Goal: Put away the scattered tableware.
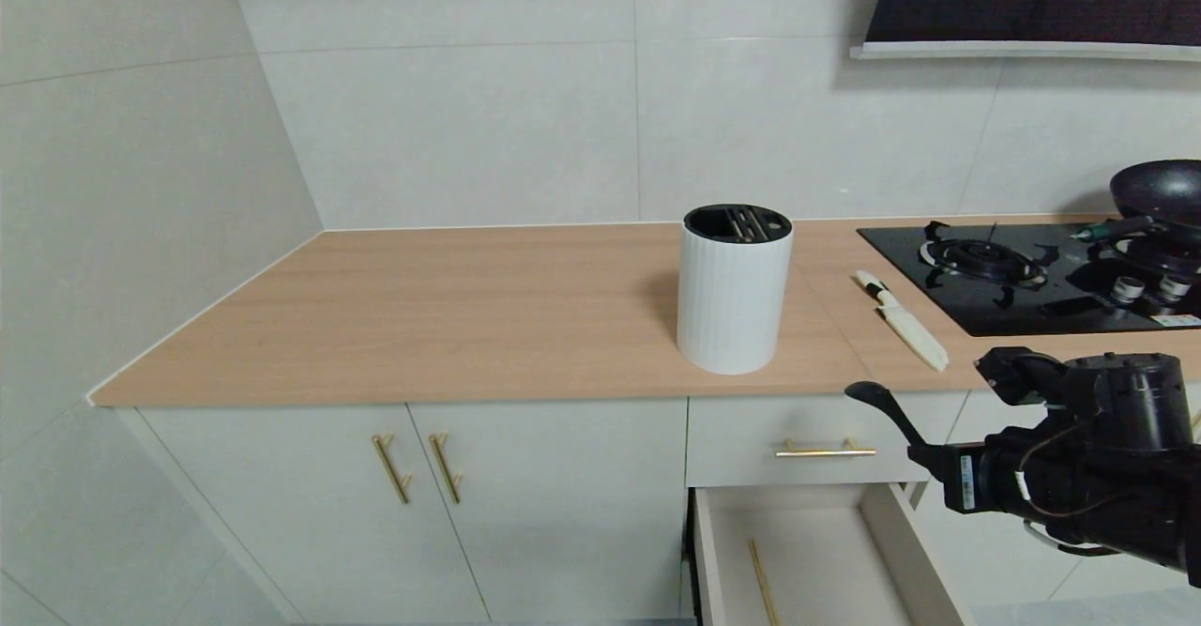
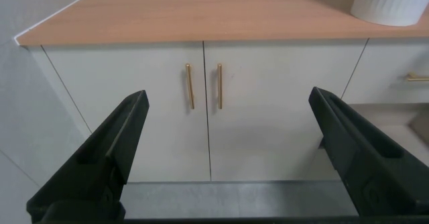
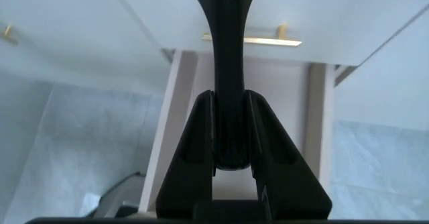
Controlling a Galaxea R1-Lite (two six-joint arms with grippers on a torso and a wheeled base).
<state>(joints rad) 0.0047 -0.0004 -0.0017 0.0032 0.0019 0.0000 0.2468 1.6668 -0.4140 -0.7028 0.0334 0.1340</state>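
My right gripper (image 1: pixel 927 458) hangs in front of the cabinets at the lower right, shut on a black spoon (image 1: pixel 880 404) whose rounded end points up and to the left. In the right wrist view the spoon (image 3: pixel 224 49) runs out from between the fingers (image 3: pixel 194 143), above the open drawer (image 3: pixel 173 110). That drawer (image 1: pixel 882 523) holds a thin wooden chopstick (image 1: pixel 762 579). A white knife (image 1: pixel 901 318) lies on the wooden counter, right of a white utensil holder (image 1: pixel 734 293). My left gripper (image 2: pixel 228 103) is open and empty, facing the cabinet doors.
A black gas hob (image 1: pixel 1023 279) with a dark wok (image 1: pixel 1159 190) sits at the counter's right end. Two cabinet doors with gold handles (image 2: pixel 204 86) lie below the counter on the left. A shut drawer with a gold handle (image 1: pixel 826 451) sits above the open one.
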